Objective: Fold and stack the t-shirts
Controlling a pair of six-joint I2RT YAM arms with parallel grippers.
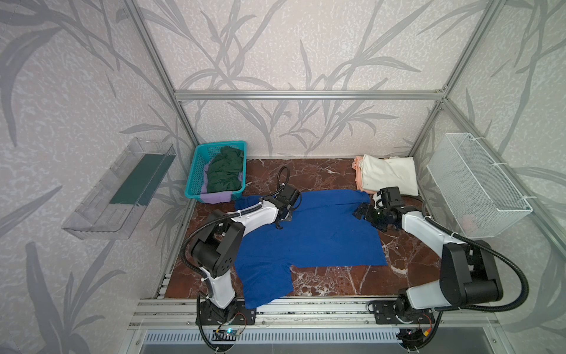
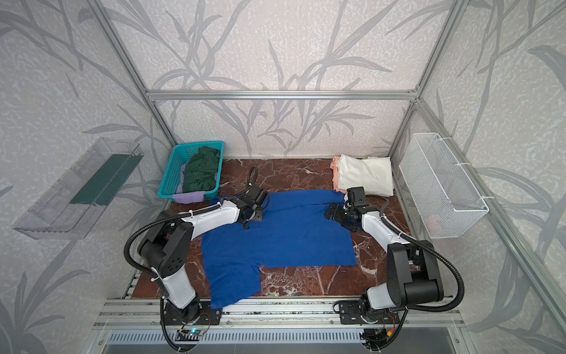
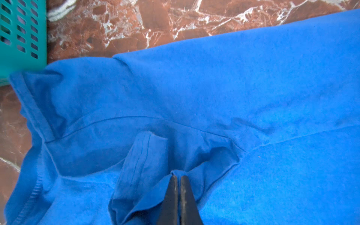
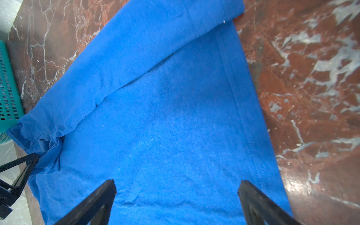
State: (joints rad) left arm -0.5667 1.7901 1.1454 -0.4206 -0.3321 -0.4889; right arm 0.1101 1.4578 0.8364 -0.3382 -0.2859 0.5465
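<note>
A royal blue t-shirt (image 1: 321, 233) (image 2: 291, 233) lies spread on the marble table, one sleeve hanging over the front edge. My left gripper (image 1: 280, 226) (image 2: 246, 226) (image 3: 178, 176) is shut on a pinched ridge of the blue cloth (image 3: 253, 87) near the far left sleeve seam. My right gripper (image 1: 360, 211) (image 2: 330, 211) (image 4: 177, 183) hovers open over the shirt's far right part (image 4: 165, 116), nothing between its fingers. A dark green tee (image 1: 225, 173) and a lavender one (image 1: 214, 197) sit crumpled in the basket. A folded cream-white tee (image 1: 389, 176) rests on a peach one (image 1: 358, 174) at the back right.
The teal plastic basket (image 1: 220, 144) stands at the back left, touching the blue sleeve. A white wire basket (image 1: 477, 184) hangs on the right wall and a clear plastic tray (image 1: 119, 190) on the left wall. Aluminium rails (image 1: 306, 309) run along the front edge.
</note>
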